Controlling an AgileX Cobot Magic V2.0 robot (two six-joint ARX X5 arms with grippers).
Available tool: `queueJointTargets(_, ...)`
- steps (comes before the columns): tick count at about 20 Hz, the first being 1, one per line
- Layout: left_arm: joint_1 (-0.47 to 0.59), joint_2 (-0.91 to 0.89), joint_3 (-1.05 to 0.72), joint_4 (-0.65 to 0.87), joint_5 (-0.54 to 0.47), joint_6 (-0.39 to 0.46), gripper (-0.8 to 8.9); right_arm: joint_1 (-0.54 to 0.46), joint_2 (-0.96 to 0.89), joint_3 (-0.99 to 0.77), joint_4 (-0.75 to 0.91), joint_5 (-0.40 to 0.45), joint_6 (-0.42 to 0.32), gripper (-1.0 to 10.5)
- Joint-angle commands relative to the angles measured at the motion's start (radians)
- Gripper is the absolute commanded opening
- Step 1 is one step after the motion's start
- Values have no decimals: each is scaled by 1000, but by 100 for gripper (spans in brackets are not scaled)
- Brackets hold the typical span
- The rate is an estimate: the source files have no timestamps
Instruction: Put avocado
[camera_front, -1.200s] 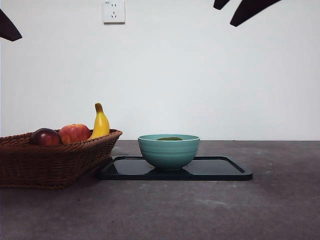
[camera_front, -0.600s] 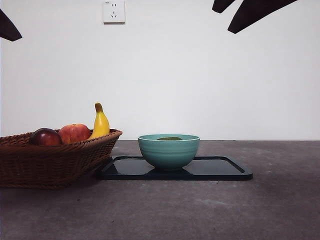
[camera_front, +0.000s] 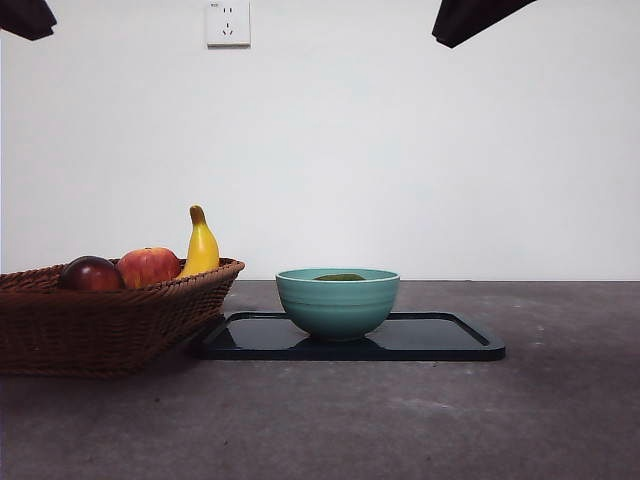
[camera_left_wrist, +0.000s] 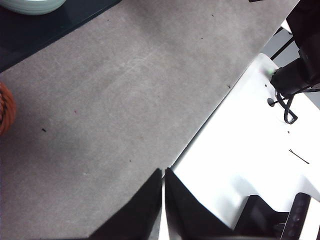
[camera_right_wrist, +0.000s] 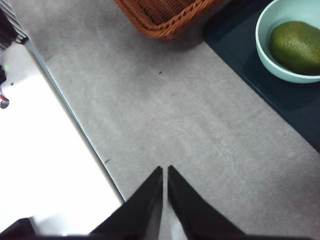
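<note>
The avocado (camera_right_wrist: 296, 46) is dull olive-green and lies inside the teal bowl (camera_front: 337, 301); in the front view only its top (camera_front: 340, 277) shows over the rim. The bowl (camera_right_wrist: 265, 47) stands on a black tray (camera_front: 440, 338). My right gripper (camera_right_wrist: 164, 172) is shut and empty, high above the bare table near its edge, away from the bowl. My left gripper (camera_left_wrist: 163, 175) is shut and empty, high over the table's edge. In the front view both arms show only as black tips at the top corners.
A wicker basket (camera_front: 100, 320) at the left holds a dark red-purple fruit (camera_front: 91, 273), a red apple (camera_front: 148, 266) and a banana (camera_front: 201, 244). The basket's corner (camera_right_wrist: 165, 12) shows in the right wrist view. A wall socket (camera_front: 227, 22) is on the white wall.
Both grippers have shut: the black tips at the top corners have shrunk a little in the front view. The bowl, avocado and basket have not moved.
</note>
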Motion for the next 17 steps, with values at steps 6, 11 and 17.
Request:
queueJointTargets(6, -5, 5, 8, 6, 5, 12, 7, 11, 6, 11, 31, -2, -2, 7)
queueJointTargets(11, 3, -8, 8, 40, -13, 37, 8, 11, 6, 11, 31, -2, -2, 7)
queueJointTargets(17, 280, -301, -192, 690, -172, 128, 7, 11, 6, 11, 31, -2, -2, 7)
